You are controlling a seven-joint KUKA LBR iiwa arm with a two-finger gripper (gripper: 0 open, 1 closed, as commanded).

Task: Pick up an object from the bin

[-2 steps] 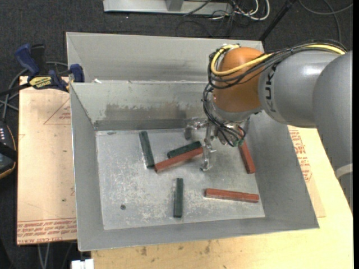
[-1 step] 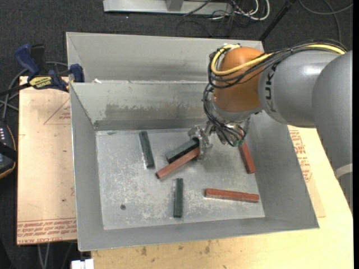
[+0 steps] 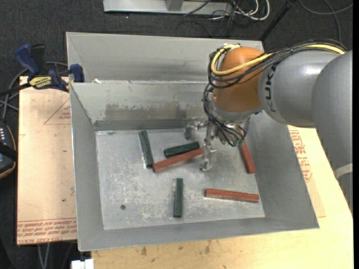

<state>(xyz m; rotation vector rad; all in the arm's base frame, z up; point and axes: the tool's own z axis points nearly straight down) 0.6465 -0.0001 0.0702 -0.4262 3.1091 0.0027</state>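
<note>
Red-brown stick (image 3: 175, 161), the one lying slantwise in the middle of the bin (image 3: 112, 212), is what my gripper (image 3: 206, 159) hangs over. My tip is low at its right-hand end, touching it or just above it, I cannot say which. A dark green stick (image 3: 180, 149) lies just beside it on the far side, nearly parallel and very close near that same end. That is why I judge the end a tight place to come in, since farther along the pair sit less tightly together. Whether my gripper is open or closed I cannot tell from this angle, because my orange wrist cover (image 3: 238, 86) and its cables hide much of it, and nothing shows as held. The others lie loose and flat on the bin floor, well apart: a left green stick (image 3: 146, 148) near the foot of the back wall, a front green stick (image 3: 178, 198), a front red stick (image 3: 231, 195) lying crosswise, and a right red stick (image 3: 247, 159) partly under my wrist. Thin, flat pieces on metal give little to grip, so I judge the pick not yet made. The risk is nudging the green neighbour or sliding my stick along instead of lifting it.
</note>
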